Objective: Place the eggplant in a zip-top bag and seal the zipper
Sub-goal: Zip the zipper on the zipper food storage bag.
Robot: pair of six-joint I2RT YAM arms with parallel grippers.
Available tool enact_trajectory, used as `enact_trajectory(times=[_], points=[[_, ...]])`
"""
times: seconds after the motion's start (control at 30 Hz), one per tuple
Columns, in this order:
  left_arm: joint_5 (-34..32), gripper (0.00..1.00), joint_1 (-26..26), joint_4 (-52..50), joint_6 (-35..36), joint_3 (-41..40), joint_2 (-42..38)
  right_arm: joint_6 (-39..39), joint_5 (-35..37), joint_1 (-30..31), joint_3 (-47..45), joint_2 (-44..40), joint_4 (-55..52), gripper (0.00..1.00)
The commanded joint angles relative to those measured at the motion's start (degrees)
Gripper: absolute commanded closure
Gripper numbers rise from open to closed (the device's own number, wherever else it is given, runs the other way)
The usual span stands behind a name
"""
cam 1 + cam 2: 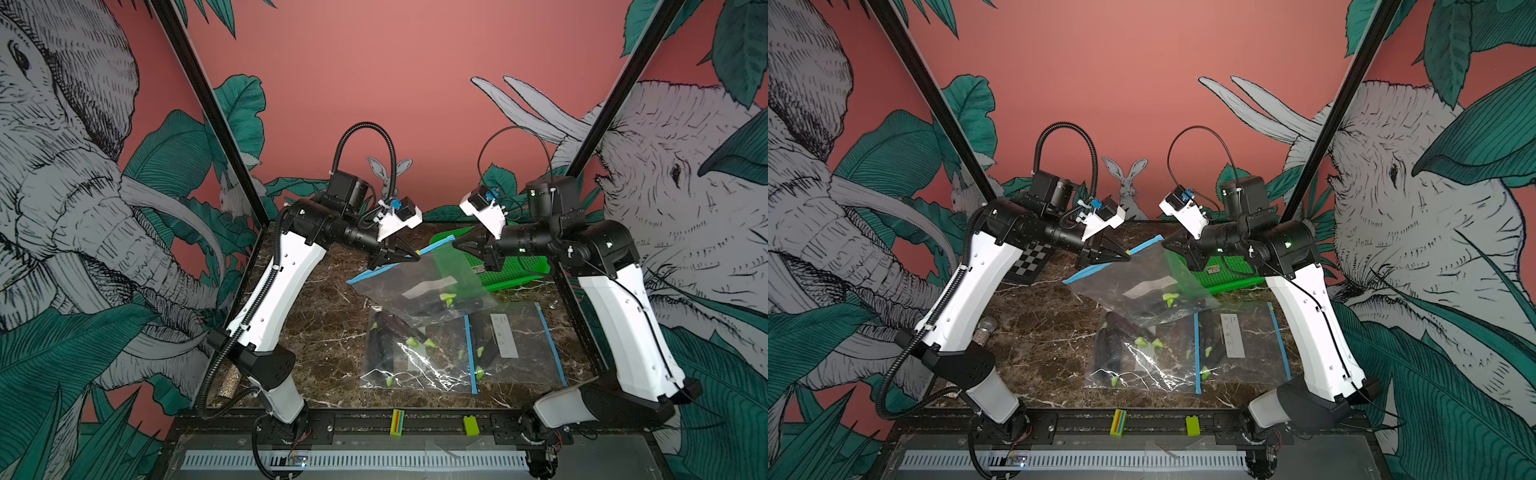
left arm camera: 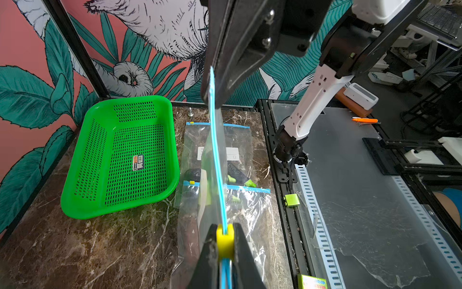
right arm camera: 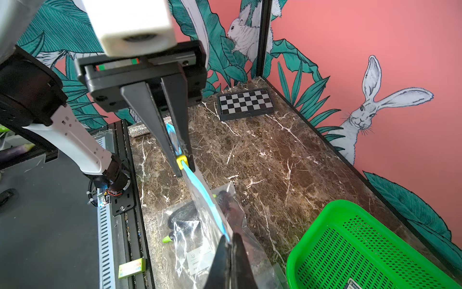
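**Bag held taut by the slider and one end of its zipper**

The left gripper (image 2: 225, 241) is clamped on the yellow plastic slider (image 2: 225, 236) partway along the blue zipper strip (image 2: 217, 160). The right gripper (image 2: 212, 98) is pinched shut on one end of the strip. Pulling against each other, they likely keep the strip straight so the slider can run. Between them the strip looks closed.

The clear zip-top plastic bag (image 1: 409, 286) hangs over the table's middle, and the dark purple eggplant (image 1: 430, 308) sags in its low corner.

Beneath it, toward the front edge, lie a crumpled clear bag (image 1: 399, 361) and a flat clear bag (image 1: 517, 345), both filled, where the load could snag. A green perforated plastic basket (image 1: 519, 272) sits empty at the far right corner, just beside the right gripper.
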Motion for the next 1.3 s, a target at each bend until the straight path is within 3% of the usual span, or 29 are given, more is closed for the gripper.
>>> enact_trajectory(times=[0.0,0.43,0.47,0.5,0.57,0.63,0.93,1.27], points=[[-0.69,0.95,1.61,-3.82,0.84,-1.45,-3.36,-0.16,0.57,-2.22,-0.85,-2.25,1.49,1.00],[-0.77,0.95,3.57,-1.22,-0.80,-6.92,-7.26,0.78,-4.40,-5.52,-3.87,-2.30,4.60,1.00],[-0.69,0.95,3.57,-1.30,-0.80,-6.66,-7.09,0.51,-5.14,-5.59,-4.44,-2.59,5.17,0.97],[-0.38,0.95,3.56,-1.39,-0.80,-6.35,-6.95,0.14,-6.00,-5.61,-4.85,-2.79,5.62,0.88],[-0.25,0.95,3.54,-1.66,-0.80,-5.56,-6.58,-0.59,-7.78,-5.62,-4.95,-2.68,6.02,0.60],[-0.07,0.95,3.56,-2.09,-0.80,-4.65,-6.23,-1.85,-9.94,-5.68,-4.44,-2.22,5.89,0.52],[0.55,0.94,3.58,-3.86,-0.52,-2.14,-5.23,-4.29,-20.10,-5.61,-1.22,1.90,7.54,0.42],[0.97,0.94,3.57,-3.86,-0.72,-1.49,-5.15,-5.41,-21.59,-1.65,4.53,7.70,5.92,0.41]])
